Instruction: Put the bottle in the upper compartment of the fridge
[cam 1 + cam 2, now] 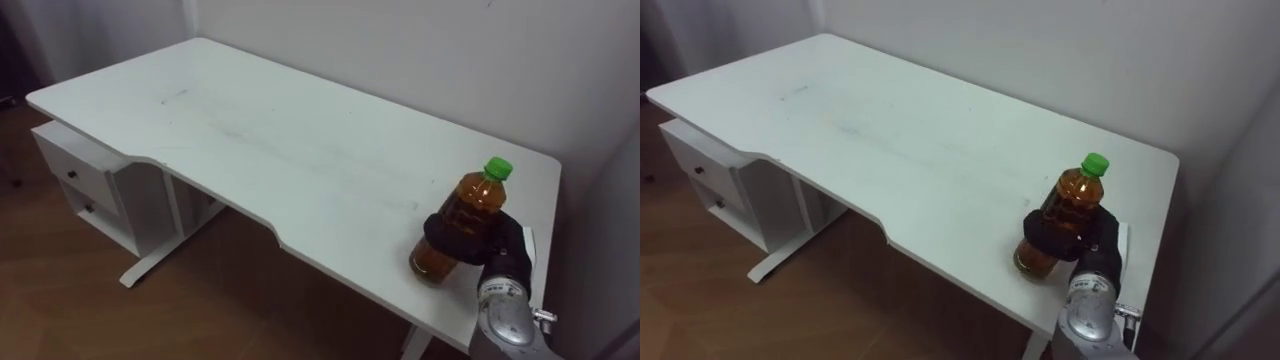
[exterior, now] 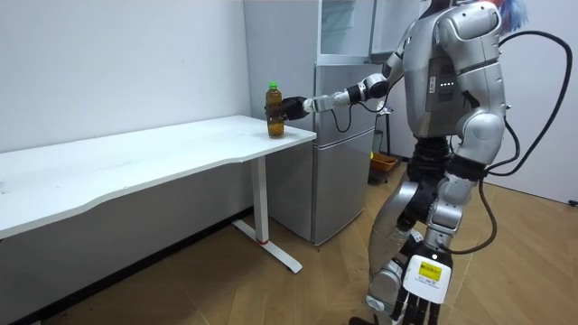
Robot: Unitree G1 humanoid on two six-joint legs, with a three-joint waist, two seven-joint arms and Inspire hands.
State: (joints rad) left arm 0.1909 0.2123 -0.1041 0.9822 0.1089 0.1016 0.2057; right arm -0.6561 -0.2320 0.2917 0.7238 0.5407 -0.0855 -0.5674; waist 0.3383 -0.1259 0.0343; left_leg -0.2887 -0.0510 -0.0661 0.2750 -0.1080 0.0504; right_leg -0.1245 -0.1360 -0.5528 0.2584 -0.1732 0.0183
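Soft, rather dim light falls evenly from overhead in the eye views. The white desk [image 1: 300, 150] top is the brightest surface, matte and evenly lit. Beneath it the drawer unit [image 1: 85, 185] and the wooden floor [image 1: 60, 300] lie in shade. The bottle [image 1: 465, 215] glows amber where light passes through. The room view is brighter, and the fridge [image 2: 343, 171] carries a faint sheen.

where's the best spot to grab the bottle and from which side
Round the middle of its body, coming in over the table's right end. The bottle stands upright close to that edge, and its body is widest and evenly round below the narrowing neck. The right hand is curled there now.
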